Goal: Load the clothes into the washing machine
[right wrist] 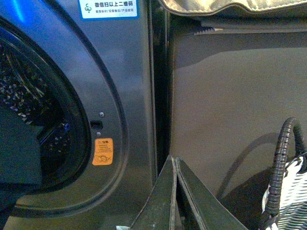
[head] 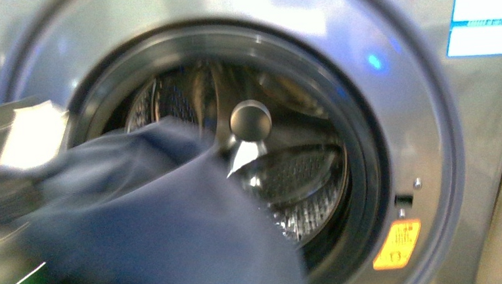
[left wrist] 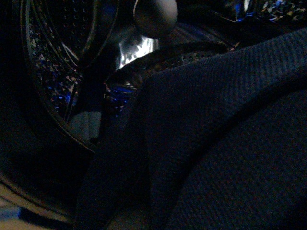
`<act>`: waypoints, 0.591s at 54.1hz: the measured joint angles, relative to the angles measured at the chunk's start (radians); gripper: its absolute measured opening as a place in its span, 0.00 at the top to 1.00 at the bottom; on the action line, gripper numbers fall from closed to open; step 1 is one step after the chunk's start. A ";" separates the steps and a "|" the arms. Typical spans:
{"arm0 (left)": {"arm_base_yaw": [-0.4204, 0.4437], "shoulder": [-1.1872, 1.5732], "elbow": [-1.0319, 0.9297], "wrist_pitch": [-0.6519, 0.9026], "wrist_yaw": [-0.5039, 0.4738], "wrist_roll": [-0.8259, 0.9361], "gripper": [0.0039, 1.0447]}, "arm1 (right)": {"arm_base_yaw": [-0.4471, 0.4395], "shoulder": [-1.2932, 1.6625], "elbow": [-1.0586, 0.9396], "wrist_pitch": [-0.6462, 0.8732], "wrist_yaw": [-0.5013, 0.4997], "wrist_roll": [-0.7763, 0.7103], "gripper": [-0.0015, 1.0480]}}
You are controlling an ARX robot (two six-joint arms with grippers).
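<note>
We see the clothes (head: 154, 220), a slate-blue knit, spread across the washing machine (head: 432, 137) porthole from about 6 to 9 o'clock. The upper edge reaches over the gasket towards the round knob (head: 250, 119) at the middle of the drum (head: 303, 172). The fabric hides our left gripper, so we cannot tell how its jaws stand. Our right gripper (right wrist: 174, 165) faces the machine's front beyond the porthole's 3 o'clock side, jaws pressed together on nothing, near a woven basket (right wrist: 280, 191). A yellow sticker (head: 397, 244) sits at 4 o'clock.

Clothes (head: 161, 226) fill the washing machine (head: 432, 137) opening's lower left; right side clear.
</note>
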 joint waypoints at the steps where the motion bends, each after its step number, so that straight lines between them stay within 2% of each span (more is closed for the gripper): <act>1: 0.004 0.021 0.020 0.000 -0.005 0.006 0.87 | 0.000 -0.002 -0.002 0.000 0.000 0.000 0.98; 7: 0.033 0.128 0.123 -0.007 -0.028 0.020 0.87 | -0.001 -0.032 -0.027 -0.004 -0.001 0.000 0.98; 13: 0.053 0.203 0.195 -0.009 -0.043 0.035 0.87 | -0.002 -0.134 -0.050 -0.099 -0.003 0.000 0.98; 21: 0.076 0.286 0.298 -0.035 -0.064 0.040 0.87 | -0.002 -0.168 -0.062 -0.100 -0.003 0.000 0.98; 32: 0.070 0.377 0.430 -0.092 -0.148 0.038 0.87 | -0.002 -0.188 -0.087 -0.098 -0.003 0.000 0.98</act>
